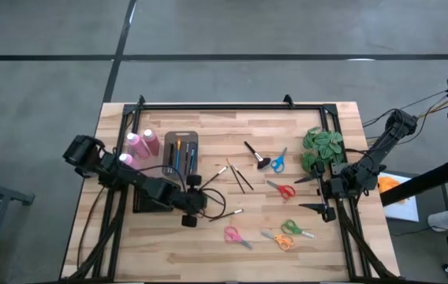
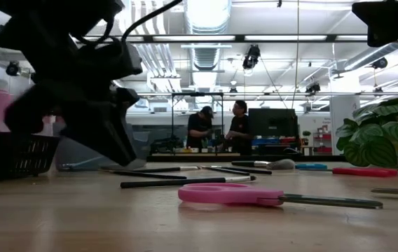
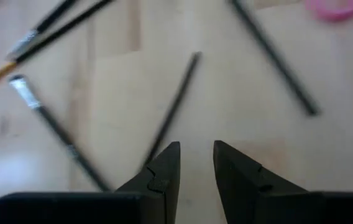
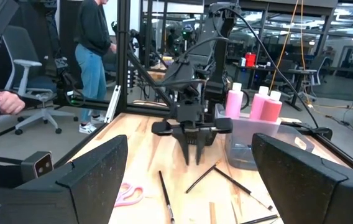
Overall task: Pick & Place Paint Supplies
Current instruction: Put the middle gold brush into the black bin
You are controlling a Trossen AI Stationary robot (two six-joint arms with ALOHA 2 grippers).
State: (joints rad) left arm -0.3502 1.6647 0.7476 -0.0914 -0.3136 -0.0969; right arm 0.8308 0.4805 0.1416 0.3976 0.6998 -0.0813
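My left gripper [image 1: 195,207], jaws narrow and empty, hovers over loose paintbrushes [image 1: 238,177] (several already binned); most remain on the table [image 1: 326,244].

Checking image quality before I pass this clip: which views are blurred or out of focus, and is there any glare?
Left wrist view: soft, the paintbrushes on the wood are smeared. Low view: the left arm up close is a dark blur; ceiling lights glare overhead; pink scissors fairly sharp. High view: evenly lit. Right wrist view: clear, the pink bottles crisp.
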